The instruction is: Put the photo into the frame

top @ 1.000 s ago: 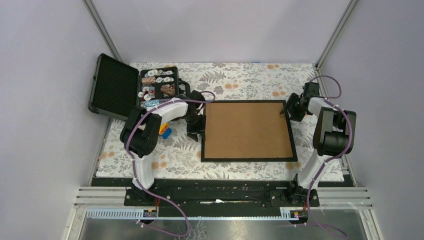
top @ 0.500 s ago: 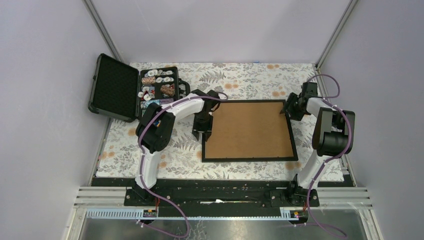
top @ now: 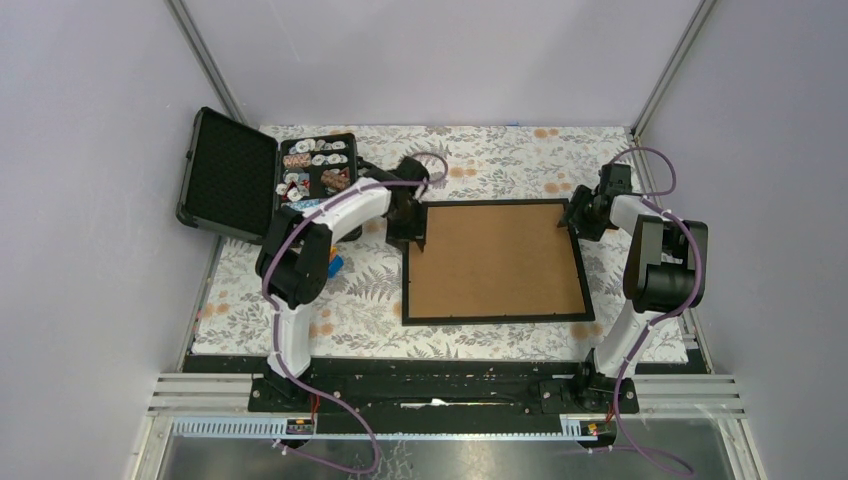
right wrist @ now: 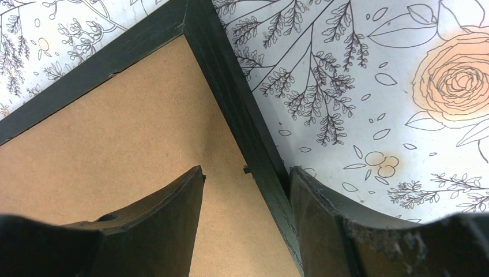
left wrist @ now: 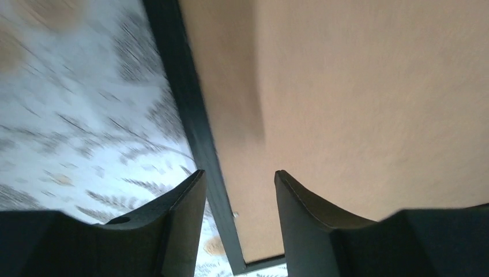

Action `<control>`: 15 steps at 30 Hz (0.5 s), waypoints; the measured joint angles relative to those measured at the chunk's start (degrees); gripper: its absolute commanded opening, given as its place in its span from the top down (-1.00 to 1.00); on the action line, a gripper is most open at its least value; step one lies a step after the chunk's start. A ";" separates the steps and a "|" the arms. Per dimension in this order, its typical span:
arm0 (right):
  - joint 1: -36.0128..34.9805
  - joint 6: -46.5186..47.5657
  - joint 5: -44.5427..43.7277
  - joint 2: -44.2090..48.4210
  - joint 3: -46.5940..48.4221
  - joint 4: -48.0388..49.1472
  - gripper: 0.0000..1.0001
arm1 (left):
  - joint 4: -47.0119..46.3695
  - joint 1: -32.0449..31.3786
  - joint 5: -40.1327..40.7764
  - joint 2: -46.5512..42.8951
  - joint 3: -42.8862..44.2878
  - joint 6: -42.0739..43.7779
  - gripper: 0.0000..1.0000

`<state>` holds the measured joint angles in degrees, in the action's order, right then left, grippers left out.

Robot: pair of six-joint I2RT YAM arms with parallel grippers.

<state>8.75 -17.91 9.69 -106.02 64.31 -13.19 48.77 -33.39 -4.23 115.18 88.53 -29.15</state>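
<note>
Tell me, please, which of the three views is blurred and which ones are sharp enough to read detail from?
Left wrist view: blurred, the floral tablecloth streaked and the frame moulding soft, with a dim shadow band on its brown board. Right wrist view: sharp, the leaf print and the moulding corner crisp. Top external view: evenly lit, no glare, though fine detail is small.
</note>
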 measured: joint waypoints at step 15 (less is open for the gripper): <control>-0.24 0.13 0.00 0.00 0.02 0.00 -0.25 | -1.73 10.14 -3.45 8.79 8.90 1.68 0.32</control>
<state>8.51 -17.78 9.69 -106.02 64.34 -13.19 47.05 -23.24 -7.68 123.96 97.43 -27.46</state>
